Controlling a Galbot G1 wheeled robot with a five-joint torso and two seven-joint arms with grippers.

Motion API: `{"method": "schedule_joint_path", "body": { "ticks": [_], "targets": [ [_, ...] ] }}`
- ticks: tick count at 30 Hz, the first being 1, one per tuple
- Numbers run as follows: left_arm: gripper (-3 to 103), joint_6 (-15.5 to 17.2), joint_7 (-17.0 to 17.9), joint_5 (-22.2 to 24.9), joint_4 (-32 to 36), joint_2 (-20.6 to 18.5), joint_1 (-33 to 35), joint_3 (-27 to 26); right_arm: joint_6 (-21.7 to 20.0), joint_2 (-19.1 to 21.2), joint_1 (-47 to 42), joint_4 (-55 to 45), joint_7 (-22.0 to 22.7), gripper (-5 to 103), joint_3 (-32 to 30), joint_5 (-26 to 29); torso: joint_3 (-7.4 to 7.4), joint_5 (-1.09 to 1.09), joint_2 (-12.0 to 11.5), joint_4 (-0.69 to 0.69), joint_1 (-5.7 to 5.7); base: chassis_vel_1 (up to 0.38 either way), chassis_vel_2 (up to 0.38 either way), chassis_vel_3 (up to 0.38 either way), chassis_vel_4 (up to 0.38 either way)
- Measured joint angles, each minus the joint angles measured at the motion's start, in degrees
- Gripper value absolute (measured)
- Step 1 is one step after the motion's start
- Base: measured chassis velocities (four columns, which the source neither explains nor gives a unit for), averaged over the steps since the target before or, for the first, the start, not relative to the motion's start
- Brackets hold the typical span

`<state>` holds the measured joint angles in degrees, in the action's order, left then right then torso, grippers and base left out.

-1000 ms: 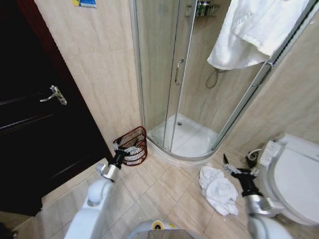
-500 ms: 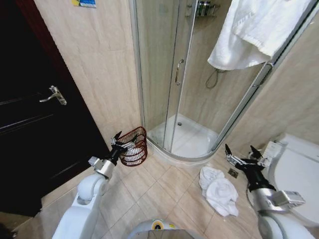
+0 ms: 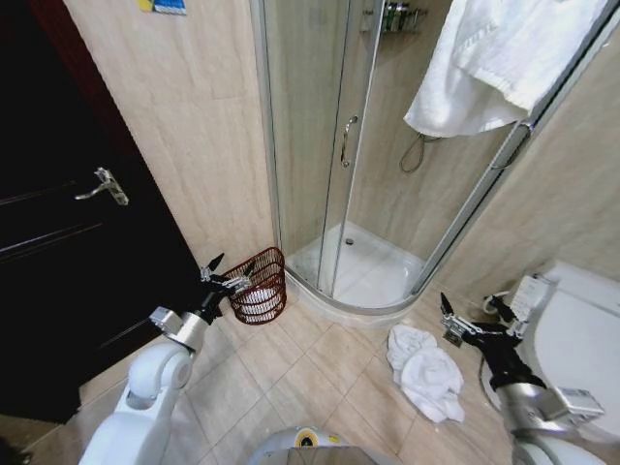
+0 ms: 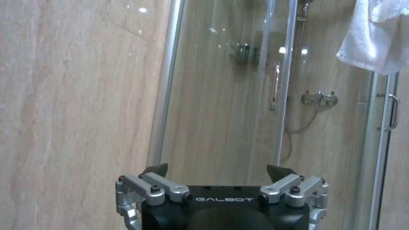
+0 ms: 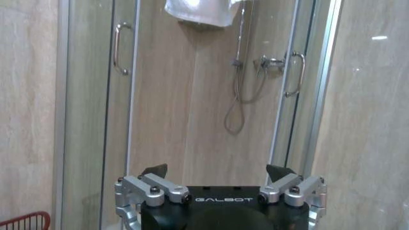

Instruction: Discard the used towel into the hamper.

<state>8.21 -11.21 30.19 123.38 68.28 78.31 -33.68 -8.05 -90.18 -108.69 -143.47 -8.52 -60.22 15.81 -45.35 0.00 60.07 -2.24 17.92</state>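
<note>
Beside the shower enclosure (image 3: 368, 194), the left gripper (image 3: 229, 272) hovers with fingers spread and empty, just left of the hamper (image 3: 260, 284), which stands against the tiled wall at the enclosure's left corner. The used towel (image 3: 424, 370) lies crumpled on the floor tiles in front of the enclosure, well apart from the hamper. The right gripper (image 3: 476, 312), also spread and empty, hangs just right of the towel. A good pick likely means descending squarely over the thickest fold before closing.
</note>
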Motion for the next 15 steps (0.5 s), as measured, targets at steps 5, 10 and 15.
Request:
{"method": "schedule_joint_path", "body": {
  "ticks": [5, 10, 15],
  "targets": [
    [100, 0.1, 0.1, -0.1, 0.1, 0.4, 0.2, 0.1, 0.0, -0.1, -0.6, 0.1, -0.2, 100, -0.5, 0.6, 0.00, 0.00, 0.0, 0.00, 0.00, 0.000, 0.000, 0.000, 0.000],
    [100, 0.0, 0.0, -0.8, -0.3, 0.7, 0.1, 0.3, -0.1, -0.4, 0.4, 0.1, -0.4, 100, -0.3, 0.6, 0.00, 0.00, 0.0, 0.00, -0.01, 0.000, 0.000, 0.000, 0.000],
    [100, -0.2, 0.0, -1.3, -0.6, 0.9, 0.1, 0.5, -0.4, -0.2, 0.8, 0.1, -0.5, 100, -0.1, 0.5, 0.00, 0.00, 0.0, -0.01, -0.02, -0.043, 0.052, 0.048, -0.061]
  ]
}}
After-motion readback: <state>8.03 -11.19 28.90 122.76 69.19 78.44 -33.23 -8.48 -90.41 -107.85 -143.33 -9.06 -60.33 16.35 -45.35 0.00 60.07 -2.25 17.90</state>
